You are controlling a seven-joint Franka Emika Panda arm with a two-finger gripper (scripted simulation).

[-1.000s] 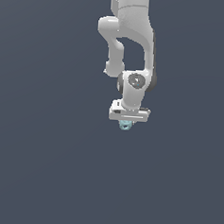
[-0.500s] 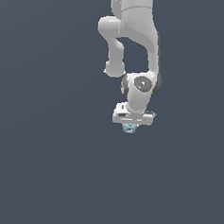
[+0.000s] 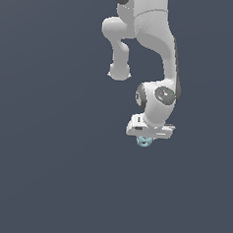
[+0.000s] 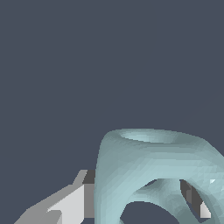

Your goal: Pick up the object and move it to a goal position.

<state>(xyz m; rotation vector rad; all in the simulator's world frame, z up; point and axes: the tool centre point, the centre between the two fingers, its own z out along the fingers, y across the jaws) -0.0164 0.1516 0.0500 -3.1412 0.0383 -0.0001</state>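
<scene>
toward the exterior view's right of centre, below the bent white arm (image 3: 143, 36), the gripper (image 3: 145, 138) points down with the pale teal object (image 3: 144, 141) tucked just under its body, only a small part showing. in the wrist view the object (image 4: 153, 170) fills the frame between the fingers (image 4: 65, 205), so the jaws look closed onto it, probably to carry it. no goal marker shows on the plain grey ground.
</scene>
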